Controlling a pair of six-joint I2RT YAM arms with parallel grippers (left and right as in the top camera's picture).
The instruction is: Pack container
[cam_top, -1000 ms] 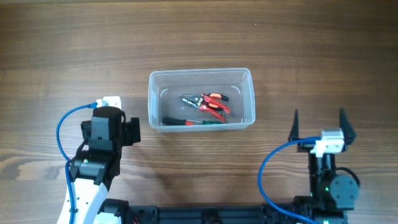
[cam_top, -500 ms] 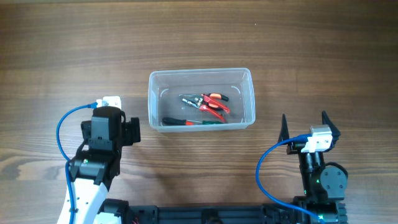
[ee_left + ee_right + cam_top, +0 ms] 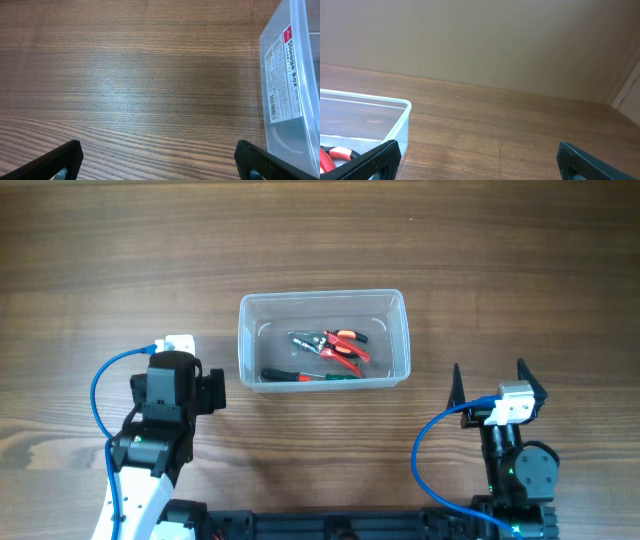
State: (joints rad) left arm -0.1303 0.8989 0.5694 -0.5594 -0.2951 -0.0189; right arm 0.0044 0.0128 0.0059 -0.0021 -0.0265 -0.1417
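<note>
Just right of left tool [image 3: 160, 162], container [image 3: 322, 294], right tool [image 3: 490, 370] farther off.

container [image 3: 243, 340] on table [image 3: 100, 260] | pliers [image 3: 337, 346], screwdriver [image 3: 300, 376] inside (screwdriver in front)

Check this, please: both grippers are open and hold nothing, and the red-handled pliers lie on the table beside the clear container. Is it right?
Not quite. The overhead view shows the red-handled pliers inside the clear container, not on the table beside it. The rest holds: the left gripper and the right gripper are open and hold nothing.
</note>
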